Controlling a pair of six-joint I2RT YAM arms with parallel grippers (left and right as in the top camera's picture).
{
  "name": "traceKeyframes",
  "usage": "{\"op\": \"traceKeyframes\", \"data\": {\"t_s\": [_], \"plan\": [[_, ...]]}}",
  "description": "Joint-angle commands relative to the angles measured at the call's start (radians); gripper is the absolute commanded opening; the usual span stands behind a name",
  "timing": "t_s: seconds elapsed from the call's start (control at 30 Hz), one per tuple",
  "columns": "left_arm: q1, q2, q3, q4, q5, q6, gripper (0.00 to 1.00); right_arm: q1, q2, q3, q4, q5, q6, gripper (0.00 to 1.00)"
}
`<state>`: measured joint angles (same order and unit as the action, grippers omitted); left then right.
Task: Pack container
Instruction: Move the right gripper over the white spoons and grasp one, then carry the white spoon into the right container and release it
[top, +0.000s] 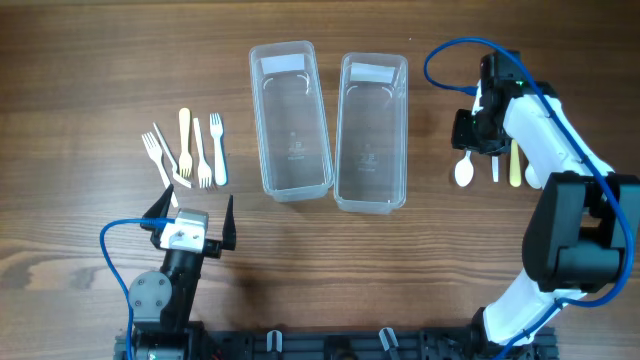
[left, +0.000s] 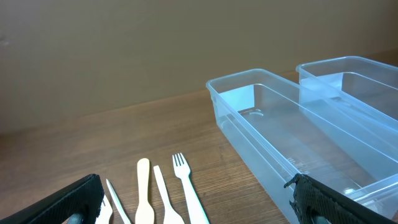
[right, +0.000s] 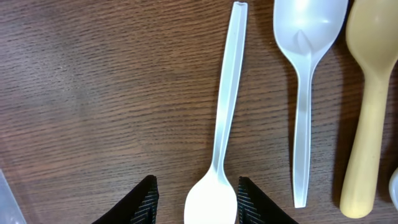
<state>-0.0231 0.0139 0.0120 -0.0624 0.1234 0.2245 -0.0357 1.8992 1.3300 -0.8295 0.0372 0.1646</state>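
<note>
Packing not started: both clear containers (top: 258, 120) empty, mid-surface. Forks (top: 218, 150) lay beyond my left fingers (left: 323, 199), spread wide, holding nothing. Right fingers (right: 142, 200) stood partly open, straddling bowl of white spoon (right: 227, 106), which lay flat on surface (right: 93, 93), not lifted. All cutlery left to pack.

Two containers stood side by side in the middle of the table (top: 80, 60), the left container (top: 291, 120) just beside the right container (top: 372, 132), their long sides parallel. To the left of them, near but apart, the forks (top: 185, 150) lay in a row with other cutlery. To the right of them the spoons (top: 515, 165) lay next to one another. The right gripper (right: 196, 186) was over them, with one finger on each side of the bowl of the leftmost spoon (right: 219, 155).
</note>
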Motion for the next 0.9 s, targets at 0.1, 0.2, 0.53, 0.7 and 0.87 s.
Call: {"op": "traceKeyframes", "data": {"t_s": [0.1, 0.2, 0.53, 0.7, 0.87], "plan": [[0.006, -0.005, -0.006, -0.002, -0.005, 0.015, 1.00, 0.002, 0.013, -0.010, 0.027, -0.019, -0.033, 0.42], [0.006, -0.005, -0.006, -0.002, -0.006, 0.015, 1.00, 0.002, 0.018, -0.011, 0.027, -0.018, -0.023, 0.41], [0.006, -0.005, -0.006, -0.002, -0.005, 0.015, 1.00, 0.001, 0.033, -0.090, 0.118, 0.036, 0.008, 0.40], [0.006, -0.005, -0.006, -0.002, -0.006, 0.015, 1.00, -0.013, 0.041, -0.095, 0.124, 0.050, 0.045, 0.40], [0.006, -0.005, -0.006, -0.002, -0.005, 0.015, 1.00, -0.022, 0.044, -0.164, 0.204, 0.049, 0.075, 0.42]]}}
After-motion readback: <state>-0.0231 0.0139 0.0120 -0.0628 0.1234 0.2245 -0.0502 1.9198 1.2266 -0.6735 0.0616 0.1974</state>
